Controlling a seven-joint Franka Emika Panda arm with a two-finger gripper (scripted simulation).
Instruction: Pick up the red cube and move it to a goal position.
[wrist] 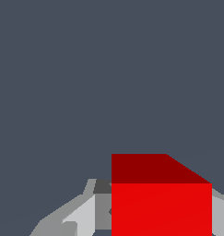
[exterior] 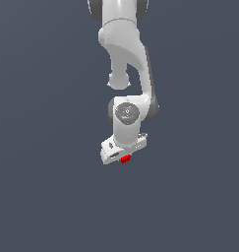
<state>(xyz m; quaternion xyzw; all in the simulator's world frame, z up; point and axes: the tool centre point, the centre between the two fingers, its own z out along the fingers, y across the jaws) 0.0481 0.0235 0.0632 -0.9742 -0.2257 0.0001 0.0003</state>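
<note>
The red cube (exterior: 125,159) shows as a small bright red patch just under the white gripper (exterior: 124,156) in the exterior view, mostly hidden by the hand. In the wrist view the red cube (wrist: 162,203) fills the space between the grey fingers (wrist: 81,216), one on each side and touching it. The gripper (wrist: 152,219) is shut on the cube. I cannot tell from the plain ground how high the cube is held.
The white arm (exterior: 126,44) reaches in from the exterior view's top edge. The ground (exterior: 42,147) is a plain dark grey-blue surface with no other objects or goal marker visible.
</note>
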